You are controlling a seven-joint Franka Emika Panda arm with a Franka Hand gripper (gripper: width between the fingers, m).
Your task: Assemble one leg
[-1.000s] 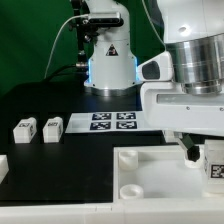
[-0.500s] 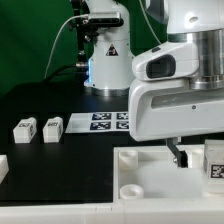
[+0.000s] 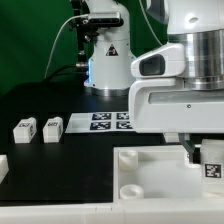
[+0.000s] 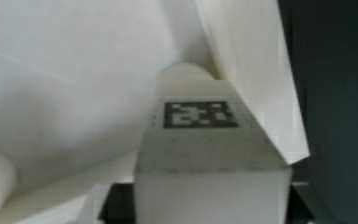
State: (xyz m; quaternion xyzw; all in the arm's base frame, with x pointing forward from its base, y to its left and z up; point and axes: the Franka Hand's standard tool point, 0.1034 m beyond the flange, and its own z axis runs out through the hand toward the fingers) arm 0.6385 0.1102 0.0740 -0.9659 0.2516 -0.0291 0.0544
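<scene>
- Marker board (image 3: 112, 121): flat on the black table (image 3: 60, 100), toward the far edge, tags up.
- Large white tray-like part (image 3: 150, 180) at the near edge, round socket showing.

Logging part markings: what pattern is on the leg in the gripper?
A black-and-white square fiducial tag on the white leg, clearest in the wrist view.

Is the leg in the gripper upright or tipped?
Upright, it seems: the leg stands in the tray's corner, with the fingers closed on its upper part. Whether it is seated: cannot tell.
</scene>
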